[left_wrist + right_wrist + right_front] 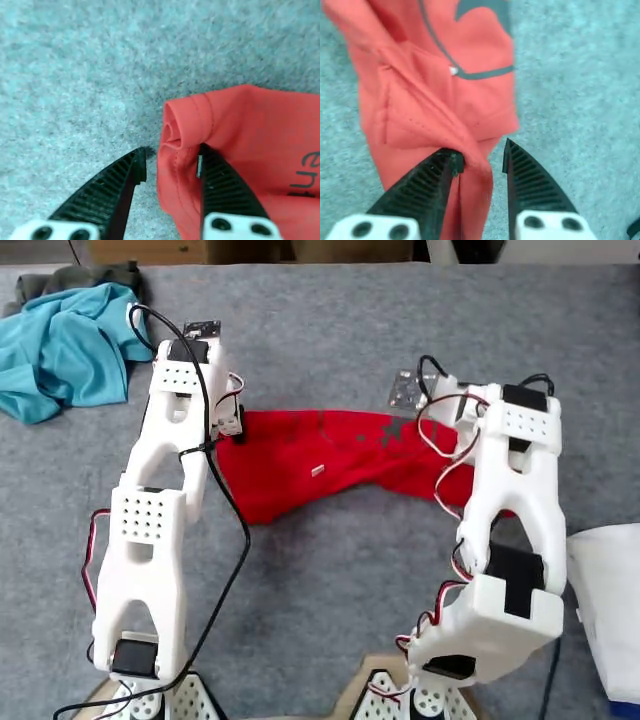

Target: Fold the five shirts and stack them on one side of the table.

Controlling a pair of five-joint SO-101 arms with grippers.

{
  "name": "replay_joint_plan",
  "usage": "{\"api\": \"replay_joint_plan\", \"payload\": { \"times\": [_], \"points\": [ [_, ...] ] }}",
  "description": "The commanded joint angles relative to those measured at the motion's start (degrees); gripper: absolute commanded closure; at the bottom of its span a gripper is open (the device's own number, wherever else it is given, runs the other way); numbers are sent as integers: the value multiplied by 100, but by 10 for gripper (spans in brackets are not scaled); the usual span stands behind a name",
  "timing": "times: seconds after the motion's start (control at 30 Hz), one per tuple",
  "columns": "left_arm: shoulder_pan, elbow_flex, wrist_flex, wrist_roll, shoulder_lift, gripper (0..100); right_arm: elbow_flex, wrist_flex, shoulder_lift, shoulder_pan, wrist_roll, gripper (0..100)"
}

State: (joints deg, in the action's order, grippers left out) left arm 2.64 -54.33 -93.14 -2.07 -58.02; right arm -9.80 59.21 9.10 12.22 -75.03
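A red shirt [320, 465] lies crumpled across the middle of the grey table. My left gripper [172, 162] stands open at the shirt's left end [240, 130]; the rolled hem sits between its fingers, and one fingertip [220, 175] rests over the cloth. In the high view the left gripper [232, 420] is at the shirt's upper left corner. My right gripper [480, 152] is open too, straddling a raised fold of the red shirt [435, 90]. From above, the right gripper [432, 398] is at the shirt's upper right part.
A teal shirt [65, 345] lies bunched at the far left corner, with a dark one [70, 278] behind it. White cloth [605, 590] lies at the right edge. Bare grey carpet [330, 570] stretches between the two arm bases.
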Motion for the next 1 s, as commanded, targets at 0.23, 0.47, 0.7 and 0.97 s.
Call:
{"api": "replay_joint_plan", "payload": {
  "times": [0.23, 0.47, 0.7, 0.97],
  "points": [
    [97, 132, -176, 53, 13, 822, 330, -70, -189, 57, 299, 846],
    [97, 132, -158, 53, 13, 822, 541, 44, -462, 40, 633, 846],
    [97, 141, -158, 53, 13, 822, 629, -615, -277, -57, 677, 846],
    [97, 141, -167, 53, 13, 822, 892, -818, -163, -145, 1319, 846]
  ]
}}
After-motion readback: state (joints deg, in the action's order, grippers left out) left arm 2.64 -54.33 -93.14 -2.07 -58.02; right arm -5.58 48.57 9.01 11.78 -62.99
